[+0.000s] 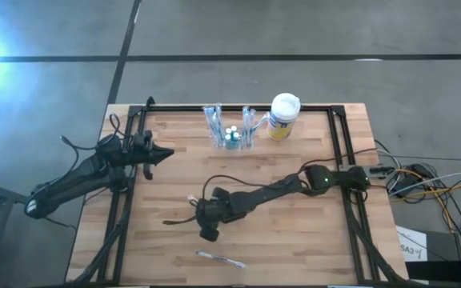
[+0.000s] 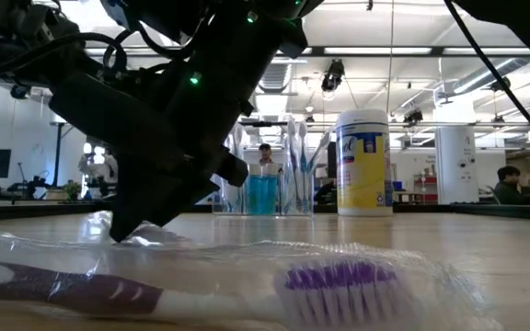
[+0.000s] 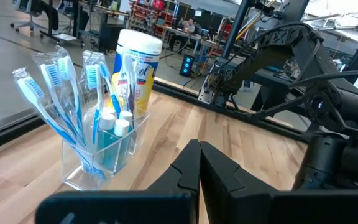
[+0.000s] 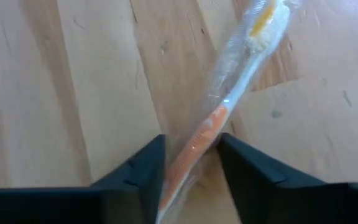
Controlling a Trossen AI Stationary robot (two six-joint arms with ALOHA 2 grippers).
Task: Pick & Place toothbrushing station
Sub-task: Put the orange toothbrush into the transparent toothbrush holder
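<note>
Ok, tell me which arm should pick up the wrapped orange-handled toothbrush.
The right. The right gripper is already down at the table with its fingers either side of the orange toothbrush. The left gripper is shut and parked near the table's left edge, away from it.

Two slim arms in matte black are seen, each built of rounded segments joined by bulkier housings. The left arm [image 1: 86, 172] ends in a pointed black tool [image 1: 160, 155], whose two wedge-shaped fingers [image 3: 225, 171] show smooth, angular faces. The right arm [image 1: 294, 186] carries a small green light on one housing, and thin black cables are looped beside its wrist. Its tool [image 1: 208, 232] is formed of two flat, dark fingers [image 4: 135, 177] with bevelled inner edges.
</note>
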